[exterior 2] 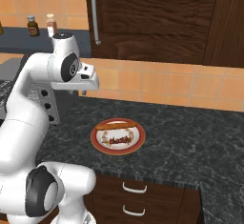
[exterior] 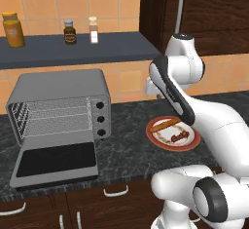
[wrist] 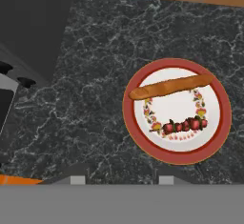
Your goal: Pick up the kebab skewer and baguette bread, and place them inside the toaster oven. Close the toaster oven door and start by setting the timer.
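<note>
A red-rimmed plate (wrist: 127, 123) on the dark marble counter carries the tan baguette bread (wrist: 171, 86) along its far side and the kebab skewer (wrist: 183, 124) with dark red chunks along its near side. From the base I see the same plate (exterior: 149, 132), baguette bread (exterior: 164, 124) and kebab skewer (exterior: 179, 136) to the right of the toaster oven (exterior: 58, 84). The toaster oven door (exterior: 56, 161) lies dropped open, baring the wire rack. My gripper (wrist: 123, 180) hovers well above the counter, left of the plate, open and holding nothing; it points down (exterior 2: 84, 92).
A dark shelf (exterior: 73, 50) above the oven holds three bottles. A dark wood cabinet (exterior 2: 152, 18) with a long handle hangs over the counter's right part. Drawers with handles (exterior 2: 133, 188) run below the counter edge. Bare marble lies between oven and plate.
</note>
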